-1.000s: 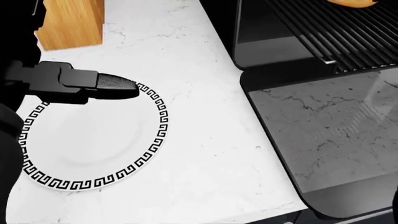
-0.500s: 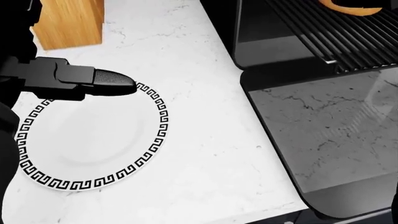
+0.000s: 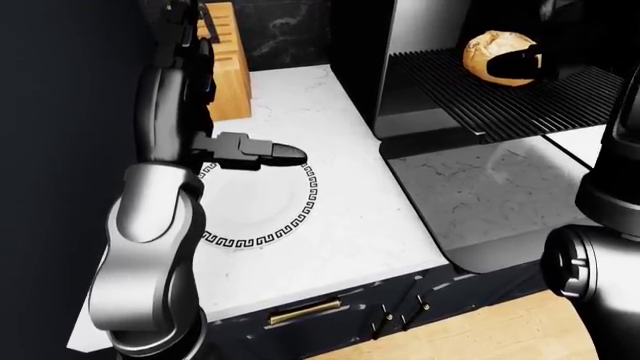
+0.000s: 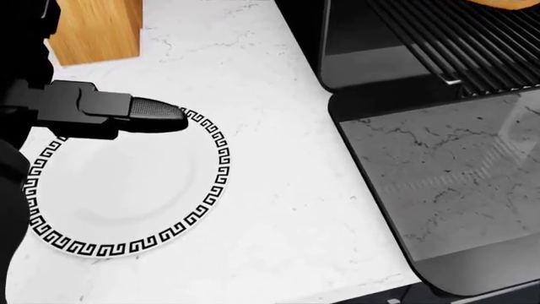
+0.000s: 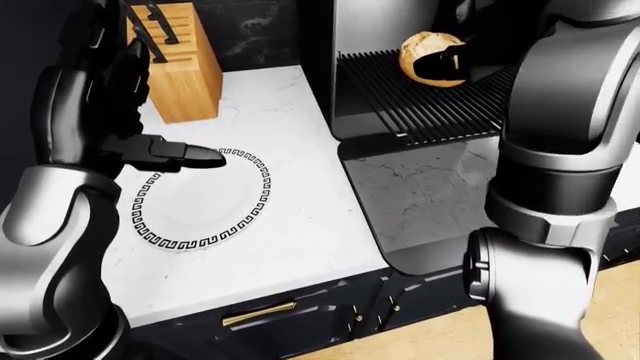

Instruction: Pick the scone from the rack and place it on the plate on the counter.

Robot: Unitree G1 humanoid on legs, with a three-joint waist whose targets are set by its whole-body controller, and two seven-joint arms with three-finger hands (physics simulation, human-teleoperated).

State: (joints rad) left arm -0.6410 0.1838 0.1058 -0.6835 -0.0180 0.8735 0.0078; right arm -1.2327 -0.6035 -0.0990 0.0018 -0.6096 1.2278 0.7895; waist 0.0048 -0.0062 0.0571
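The golden-brown scone [image 5: 422,49] is on or just above the dark wire rack [image 5: 420,105] at the top of the right-eye view. My right hand [image 5: 452,64] reaches in from the right and its black fingers curl round the scone's right and lower side. The white plate with a black key-pattern rim [image 4: 221,158] lies on the marble counter at the left of the head view. My left hand [image 4: 156,117] hovers over the plate's upper rim, fingers stretched out and empty.
The rack sticks out of an open oven whose glass door [image 4: 447,183] lies flat to the right of the counter [image 4: 278,209]. A wooden knife block [image 5: 180,75] stands above the plate. A dark wall bounds the left side.
The head view has shifted slightly, so the plate sits a little higher. The scone has slid almost out of the top of the head view. My left hand stays over the plate rim.
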